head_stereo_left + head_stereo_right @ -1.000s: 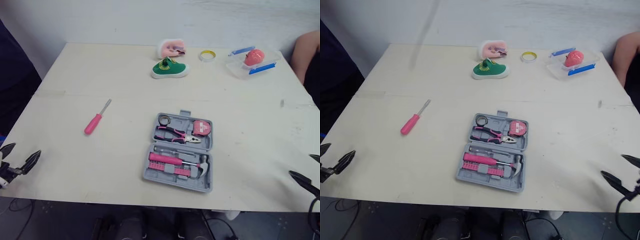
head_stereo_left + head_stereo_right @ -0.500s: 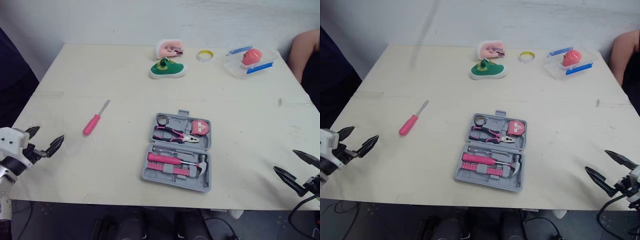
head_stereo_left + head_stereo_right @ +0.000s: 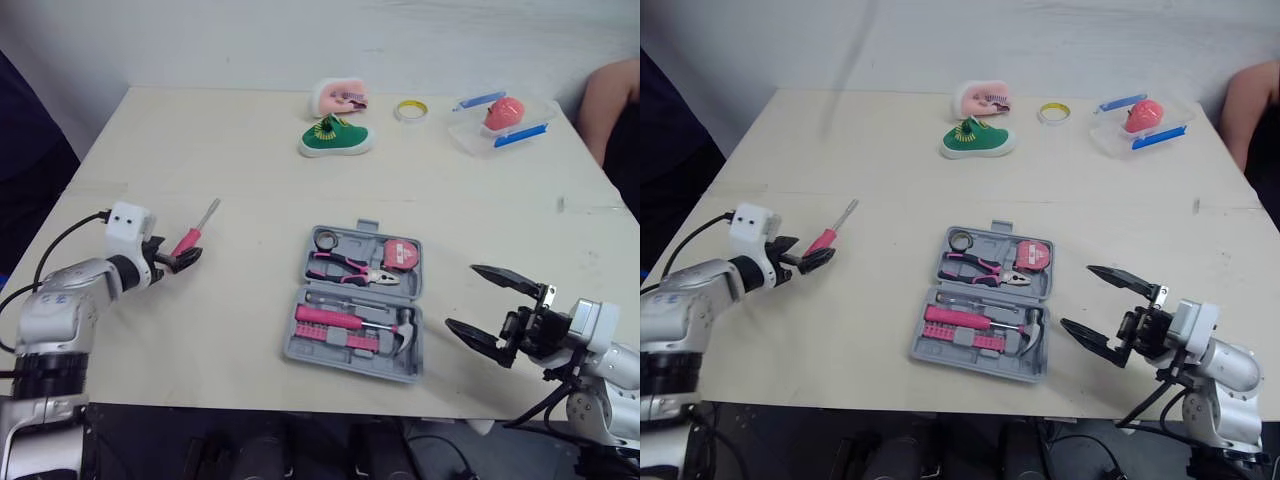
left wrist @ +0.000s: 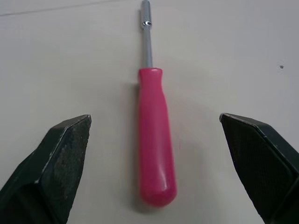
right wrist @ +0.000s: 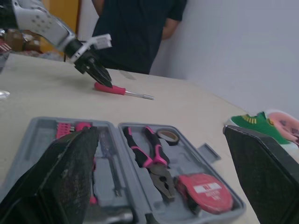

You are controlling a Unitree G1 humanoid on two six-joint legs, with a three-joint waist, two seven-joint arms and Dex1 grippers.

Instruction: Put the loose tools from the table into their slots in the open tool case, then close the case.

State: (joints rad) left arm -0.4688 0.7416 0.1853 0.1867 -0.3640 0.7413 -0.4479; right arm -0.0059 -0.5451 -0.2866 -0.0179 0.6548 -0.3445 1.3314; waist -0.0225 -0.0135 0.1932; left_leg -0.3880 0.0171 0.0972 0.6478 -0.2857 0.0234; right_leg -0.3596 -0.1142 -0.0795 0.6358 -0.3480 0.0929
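L fingers (image 4: 52,171) wide apart — either side of screwdriver (image 4: 155,149)

left gripper (image 3: 181,259) is flanking the screwdriver (image 4: 156,140) with fingers spread, bare table (image 3: 250,305) showing either side of its handle | open tabletop is lying between screwdriver and tool case (image 3: 345,349) | right gripper (image 3: 461,296) is hanging spread just beside case | green shoe (image 3: 335,138) is sitting well apart

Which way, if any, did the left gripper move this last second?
Yes: the left gripper came forward and inward from the table's near-left edge to the pink screwdriver's handle end, open.
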